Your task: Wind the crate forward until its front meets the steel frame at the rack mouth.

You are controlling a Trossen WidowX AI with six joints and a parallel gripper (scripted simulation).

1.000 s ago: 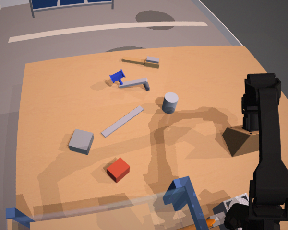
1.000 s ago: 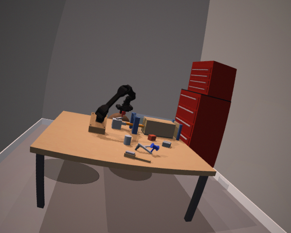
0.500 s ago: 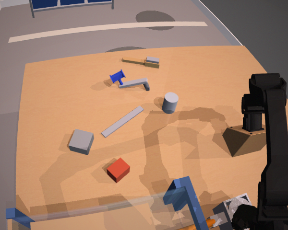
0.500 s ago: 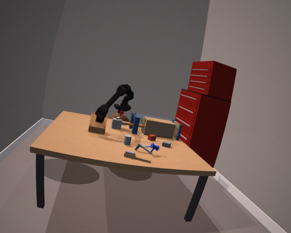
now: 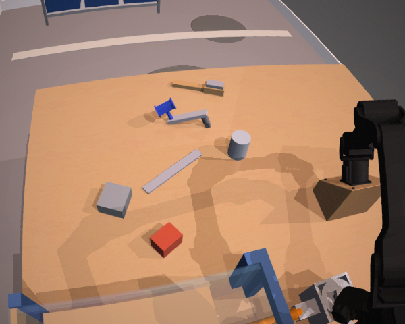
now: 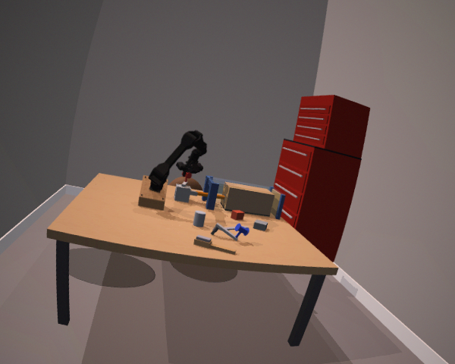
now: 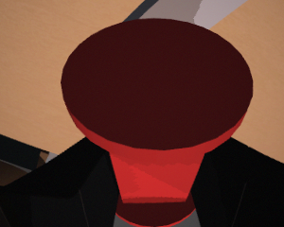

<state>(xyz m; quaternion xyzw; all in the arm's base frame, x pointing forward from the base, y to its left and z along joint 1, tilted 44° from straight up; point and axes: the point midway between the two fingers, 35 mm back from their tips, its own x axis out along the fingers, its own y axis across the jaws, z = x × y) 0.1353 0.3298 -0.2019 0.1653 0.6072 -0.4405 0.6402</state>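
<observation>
My gripper [image 6: 187, 172] [image 7: 152, 129] is shut on the winch handle's red knob [image 7: 156, 85], above the grey winch [image 5: 313, 300] [image 6: 182, 193]. The handle's pale arm [image 6: 184, 183] lies on top of the winch; its key and the round hole are hidden. The orange strap [image 5: 295, 314] [image 6: 202, 193] runs from the winch through the blue steel frame [image 5: 277, 293] [image 6: 211, 196] to the tan crate [image 6: 249, 199]. The crate looks flat in the exterior view, with a gap between its front and the frame.
A red block [image 5: 166, 237] [image 6: 237, 214], grey block [image 5: 115, 196] [image 6: 260, 224], grey cylinder [image 5: 239, 144] [image 6: 199, 218] and flat bar [image 5: 172, 171] lie in front of the cubby. Farther off are a blue-knobbed crank [image 5: 188, 117] [image 6: 242, 229] and a brush [image 5: 188, 86] [image 6: 221, 248].
</observation>
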